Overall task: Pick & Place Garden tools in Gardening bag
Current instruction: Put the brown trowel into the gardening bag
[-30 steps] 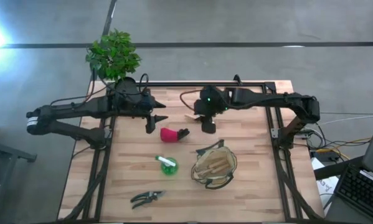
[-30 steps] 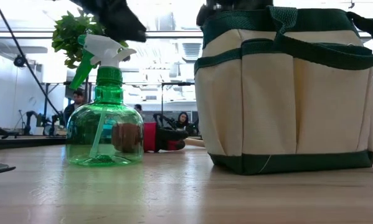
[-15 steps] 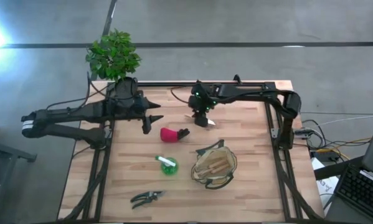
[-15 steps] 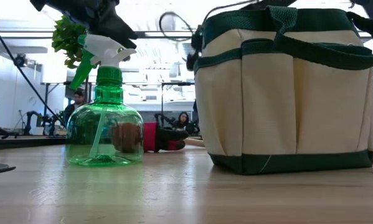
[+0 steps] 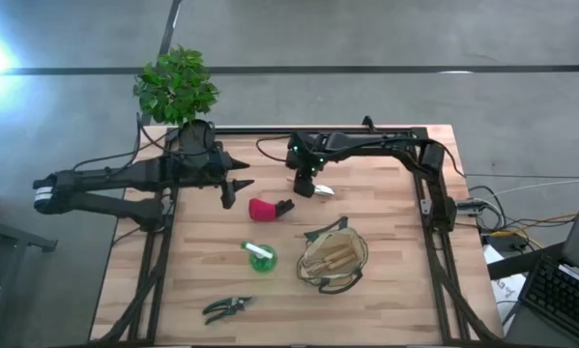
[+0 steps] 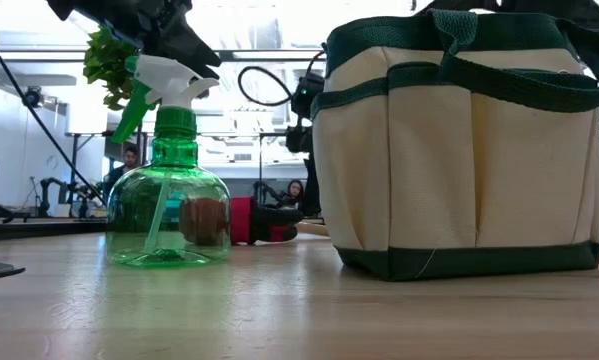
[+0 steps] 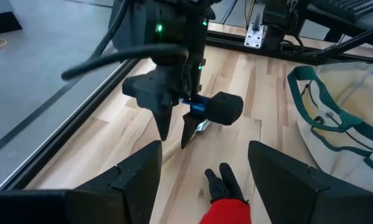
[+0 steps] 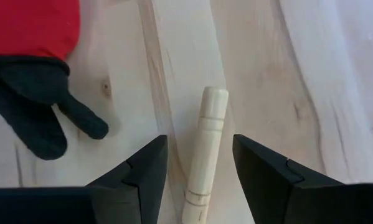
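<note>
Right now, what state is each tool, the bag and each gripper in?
Right gripper: open, straddling the wooden-handled tool lying flat.
Left gripper: open, empty, hovering.
Red-and-black glove: lying on table.
Green spray bottle: upright.
Pruning shears: lying flat.
Gardening bag: upright, tools inside.

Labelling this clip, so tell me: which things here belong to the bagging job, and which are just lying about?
Job: gardening bag, spray bottle, pruning shears, red-and-black glove, wooden-handled tool between the open right tool.

Lying about: potted plant; left tool waits, open.
</note>
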You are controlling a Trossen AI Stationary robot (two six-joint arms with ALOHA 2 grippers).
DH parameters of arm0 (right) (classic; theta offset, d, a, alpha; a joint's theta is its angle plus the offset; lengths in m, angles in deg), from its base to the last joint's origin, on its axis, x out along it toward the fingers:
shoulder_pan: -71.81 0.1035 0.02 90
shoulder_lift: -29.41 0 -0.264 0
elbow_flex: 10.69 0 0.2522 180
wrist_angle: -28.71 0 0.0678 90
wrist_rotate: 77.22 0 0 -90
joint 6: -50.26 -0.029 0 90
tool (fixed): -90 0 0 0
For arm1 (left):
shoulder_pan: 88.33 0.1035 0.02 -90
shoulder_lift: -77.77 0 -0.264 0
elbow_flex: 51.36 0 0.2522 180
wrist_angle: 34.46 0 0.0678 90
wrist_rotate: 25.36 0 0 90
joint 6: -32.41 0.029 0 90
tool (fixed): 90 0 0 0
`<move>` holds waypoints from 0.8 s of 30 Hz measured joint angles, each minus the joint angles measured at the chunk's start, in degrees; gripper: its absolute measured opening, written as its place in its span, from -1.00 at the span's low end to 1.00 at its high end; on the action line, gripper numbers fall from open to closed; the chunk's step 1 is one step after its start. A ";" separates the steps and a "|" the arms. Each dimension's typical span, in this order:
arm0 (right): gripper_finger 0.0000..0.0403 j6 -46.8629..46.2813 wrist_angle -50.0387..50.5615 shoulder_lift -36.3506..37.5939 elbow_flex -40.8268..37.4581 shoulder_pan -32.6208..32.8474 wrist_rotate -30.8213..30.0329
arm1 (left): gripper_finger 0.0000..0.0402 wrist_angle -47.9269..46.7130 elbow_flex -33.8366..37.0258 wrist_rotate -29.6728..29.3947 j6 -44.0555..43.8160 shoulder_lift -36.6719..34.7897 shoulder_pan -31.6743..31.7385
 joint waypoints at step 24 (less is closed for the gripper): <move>-0.65 0.80 -2.23 -4.88 0.15 -0.25 -4.43 | 0.21 0.45 0.00 0.02 -1.73 0.12 0.00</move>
